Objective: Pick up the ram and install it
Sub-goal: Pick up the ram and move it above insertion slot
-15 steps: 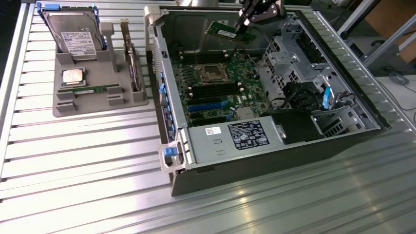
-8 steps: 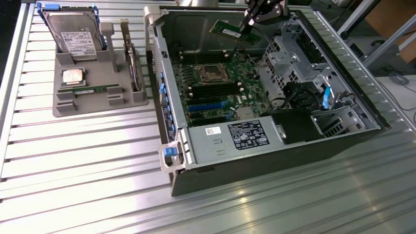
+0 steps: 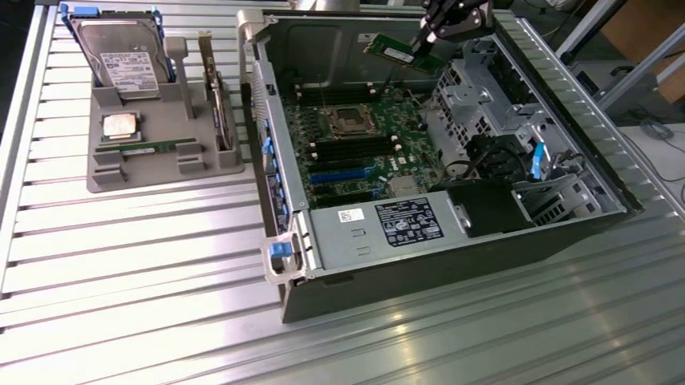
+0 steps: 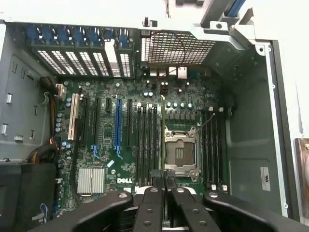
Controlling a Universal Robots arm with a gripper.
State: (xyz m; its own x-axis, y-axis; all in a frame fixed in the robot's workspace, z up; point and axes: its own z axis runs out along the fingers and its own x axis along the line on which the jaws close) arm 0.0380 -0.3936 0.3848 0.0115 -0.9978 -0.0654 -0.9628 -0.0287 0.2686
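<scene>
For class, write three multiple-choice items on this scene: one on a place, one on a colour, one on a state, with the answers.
1. The hard drive stands: A in the grey tray beside the computer case; B inside the case; C on the bare table.
2. The ram has a board that is: A blue; B green; C red.
3. The gripper is: A open and empty; B shut on the hard drive; C shut on the ram.
Answers: 1 A, it stands upright in the tray; 2 B, the stick shows green; 3 C, the ram hangs from it above the case.
</scene>
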